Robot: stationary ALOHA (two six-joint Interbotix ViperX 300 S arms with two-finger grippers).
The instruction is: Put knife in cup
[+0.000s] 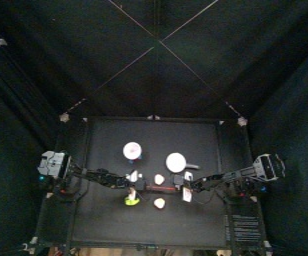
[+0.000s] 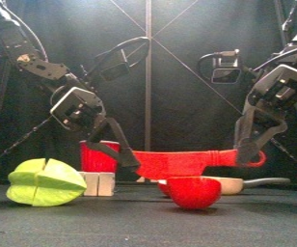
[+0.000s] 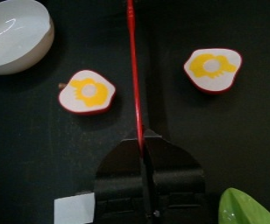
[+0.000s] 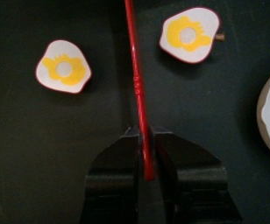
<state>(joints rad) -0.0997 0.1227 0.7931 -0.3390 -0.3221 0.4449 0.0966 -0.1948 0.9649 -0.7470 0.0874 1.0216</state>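
Observation:
A slim red knife [image 2: 177,154] hangs level above the table, held at both ends. My left gripper [image 2: 113,156] is shut on one end, and the thin red blade [image 3: 132,79] runs straight out from its jaws. At the other end my right gripper [image 2: 248,154] is shut on the knife [image 4: 135,79]. The small red cup [image 1: 133,150] stands at the back left of the table, behind the left gripper [image 1: 125,180] and apart from the knife. In the top view the right gripper [image 1: 190,182] sits right of centre.
A white dish [image 1: 177,161] stands right of the cup. Two apple halves [image 3: 88,92] [image 3: 212,70] lie under the knife, one on each side. A yellow-green lump [image 2: 45,181] and cream pieces [image 2: 99,183] sit front left. A red half [image 2: 193,191] lies in front.

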